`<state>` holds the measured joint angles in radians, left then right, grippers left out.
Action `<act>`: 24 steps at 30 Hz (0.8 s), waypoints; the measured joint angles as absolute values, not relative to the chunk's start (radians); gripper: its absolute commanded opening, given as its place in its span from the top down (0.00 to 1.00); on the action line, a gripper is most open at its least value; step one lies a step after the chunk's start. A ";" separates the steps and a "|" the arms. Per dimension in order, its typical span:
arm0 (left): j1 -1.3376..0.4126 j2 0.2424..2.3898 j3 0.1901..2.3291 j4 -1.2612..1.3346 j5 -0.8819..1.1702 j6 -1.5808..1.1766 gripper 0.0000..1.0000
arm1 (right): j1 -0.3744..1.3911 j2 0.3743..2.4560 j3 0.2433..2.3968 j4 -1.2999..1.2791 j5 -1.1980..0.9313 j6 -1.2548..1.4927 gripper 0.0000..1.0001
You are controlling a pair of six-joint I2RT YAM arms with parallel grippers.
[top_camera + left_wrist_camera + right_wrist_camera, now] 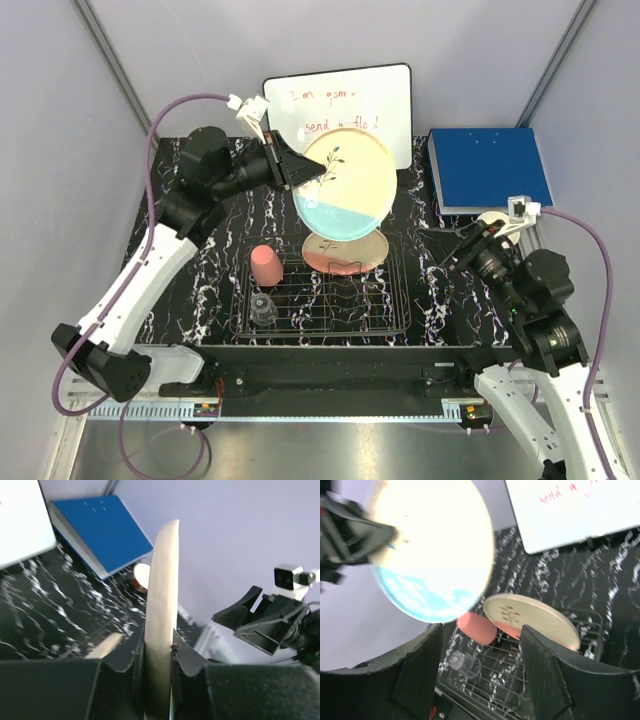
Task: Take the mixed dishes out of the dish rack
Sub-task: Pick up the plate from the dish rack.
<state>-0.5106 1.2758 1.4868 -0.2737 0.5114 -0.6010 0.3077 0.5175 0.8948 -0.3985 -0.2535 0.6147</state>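
Fingers [192,657] of left gripper [303,168] clamped on rim of round cream plate with blue band [345,185], held up at upper centre of frame; right gripper [440,248] fingers spread, empty, right side.

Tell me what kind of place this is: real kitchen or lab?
Likely a robot lab cell, not a kitchen: plain grey panel walls enclose a marbled black table, a handwritten whiteboard leans at the back, and a wire dish rack sits mid-table.

Whiteboard [385,90], red handwriting. Top line reads "I'm gonna"; second line reads "send a fle!", the last word uncertain.
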 measured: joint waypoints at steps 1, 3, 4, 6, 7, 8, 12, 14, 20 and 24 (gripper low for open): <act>-0.500 1.269 1.438 -0.223 0.529 -0.658 1.00 | 0.308 0.496 0.886 -0.368 -0.257 0.626 0.28; -0.495 1.266 1.357 -0.115 0.562 -0.749 1.00 | 0.308 0.467 0.870 -0.329 -0.264 0.646 0.28; -0.496 1.266 1.312 -0.049 0.582 -0.804 1.00 | 0.308 0.459 0.863 -0.307 -0.269 0.657 0.28; -0.499 1.265 1.229 0.079 0.617 -0.900 1.00 | 0.308 0.462 0.857 -0.262 -0.286 0.683 0.28; -0.500 1.265 1.197 0.137 0.634 -0.944 1.00 | 0.308 0.470 0.854 -0.242 -0.294 0.696 0.28; -0.502 1.265 1.171 0.188 0.649 -0.981 1.00 | 0.308 0.483 0.849 -0.218 -0.304 0.712 0.28; -0.503 1.262 1.136 0.335 0.697 -1.077 1.00 | 0.308 0.543 0.796 -0.118 -0.336 0.777 0.28; -0.503 1.254 1.135 0.391 0.711 -1.102 1.00 | 0.308 0.584 0.787 -0.100 -0.345 0.796 0.29; -0.493 1.237 1.124 0.477 0.722 -1.115 1.00 | 0.308 0.661 0.784 0.046 -0.391 0.841 0.30; -0.496 1.239 1.105 0.498 0.729 -1.128 1.00 | 0.308 0.714 0.785 0.121 -0.433 0.857 0.37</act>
